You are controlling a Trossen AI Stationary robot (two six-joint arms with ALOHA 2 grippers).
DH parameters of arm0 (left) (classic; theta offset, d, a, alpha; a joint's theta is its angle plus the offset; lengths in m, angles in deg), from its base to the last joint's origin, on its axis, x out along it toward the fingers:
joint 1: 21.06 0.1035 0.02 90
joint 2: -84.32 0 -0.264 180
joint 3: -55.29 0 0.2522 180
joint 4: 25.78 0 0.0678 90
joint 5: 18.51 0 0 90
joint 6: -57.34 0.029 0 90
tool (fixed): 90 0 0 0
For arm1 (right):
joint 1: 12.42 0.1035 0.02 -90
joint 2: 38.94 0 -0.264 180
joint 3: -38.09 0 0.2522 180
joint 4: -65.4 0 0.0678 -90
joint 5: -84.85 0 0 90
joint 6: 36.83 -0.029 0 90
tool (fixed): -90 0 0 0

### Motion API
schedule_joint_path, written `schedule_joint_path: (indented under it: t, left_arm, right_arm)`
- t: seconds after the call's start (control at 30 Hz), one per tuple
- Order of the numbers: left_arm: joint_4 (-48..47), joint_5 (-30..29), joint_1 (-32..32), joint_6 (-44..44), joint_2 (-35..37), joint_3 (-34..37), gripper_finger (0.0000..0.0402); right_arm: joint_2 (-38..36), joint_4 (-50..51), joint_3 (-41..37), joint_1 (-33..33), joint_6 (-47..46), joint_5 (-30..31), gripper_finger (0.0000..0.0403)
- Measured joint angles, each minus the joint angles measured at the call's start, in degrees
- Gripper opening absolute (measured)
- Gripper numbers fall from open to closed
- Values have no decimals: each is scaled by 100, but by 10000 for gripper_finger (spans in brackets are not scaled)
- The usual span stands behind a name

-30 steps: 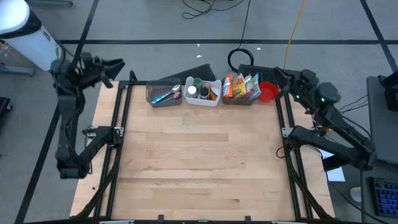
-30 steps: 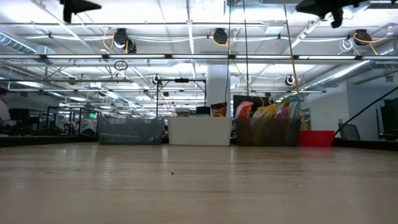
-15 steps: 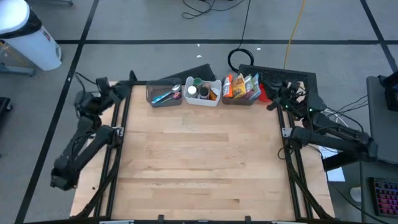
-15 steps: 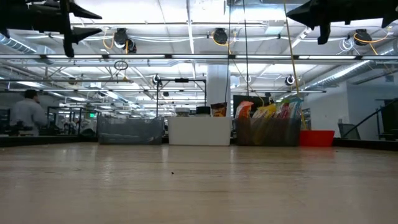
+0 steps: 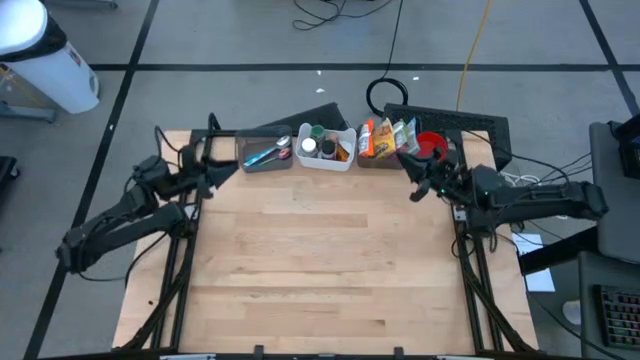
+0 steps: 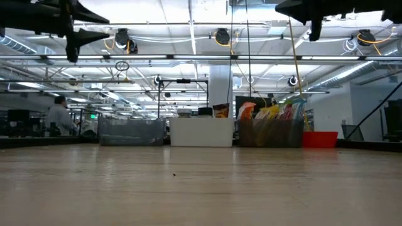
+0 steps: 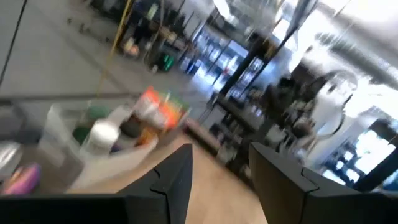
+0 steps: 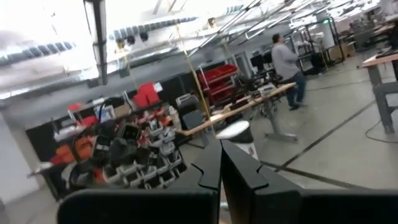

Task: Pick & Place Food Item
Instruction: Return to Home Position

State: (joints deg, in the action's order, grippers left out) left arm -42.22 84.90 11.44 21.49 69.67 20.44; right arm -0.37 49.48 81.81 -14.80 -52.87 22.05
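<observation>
Both arms stretch low, pointing inward toward the white bin [image 5: 327,164].
Left gripper [image 5: 222,166] is left of it, fingers apart; right gripper [image 5: 414,183] is right of it, fingers together.

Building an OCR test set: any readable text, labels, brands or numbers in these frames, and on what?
No text here can be read.
Food packs in the right black bin: printing shows, but it is too small to read.
Containers in the white bin: any labels are too small to read.
Wrist views: too blurred for any lettering.
</observation>
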Motion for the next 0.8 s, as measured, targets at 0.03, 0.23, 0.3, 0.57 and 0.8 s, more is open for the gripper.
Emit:
schedule_joint_path:
  t: [0.03,0.23,0.3,0.57,0.8]
  left_arm:
    - [-264,-65,-76,47,161,0,163]
    - [-1343,-563,-158,126,1452,-8,163]
    - [-1495,-491,-161,123,1421,-24,163]
    - [-1133,-850,-192,412,1423,89,163]
    - [-1094,-1041,-189,494,1428,73,163]
  right_arm:
    - [-41,95,1,183,80,189,0]
    - [-572,1007,2,1264,395,1594,0]
    - [-659,1032,0,1499,585,1787,0]
    - [-820,-423,-1247,1788,644,2236,0]
    - [-1186,-3184,-2799,1787,855,1870,0]
